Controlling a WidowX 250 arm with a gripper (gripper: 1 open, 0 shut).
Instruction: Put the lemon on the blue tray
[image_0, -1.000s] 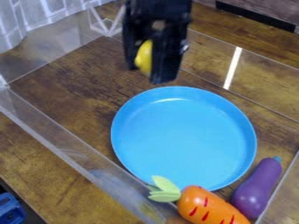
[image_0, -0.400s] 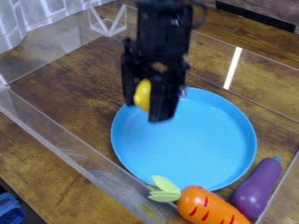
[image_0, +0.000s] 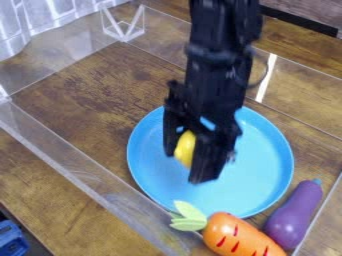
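Note:
The lemon (image_0: 186, 147) is a small bright yellow fruit held between the black fingers of my gripper (image_0: 195, 152), which is shut on it. Gripper and lemon hang directly over the middle of the blue tray (image_0: 262, 160), a large round sky-blue plate on the wooden table. The black arm reaches down from the top of the view and hides part of the tray's centre. I cannot tell whether the lemon touches the tray's surface.
An orange carrot (image_0: 230, 236) with a green top lies at the tray's front edge, and a purple eggplant (image_0: 298, 214) lies to its right. Clear plastic walls (image_0: 67, 160) fence the wooden table on the left and front.
The gripper has carried the lemon from behind the tray's far rim forward and down to a spot over the tray's centre. Carrot, eggplant and tray have stayed in place.

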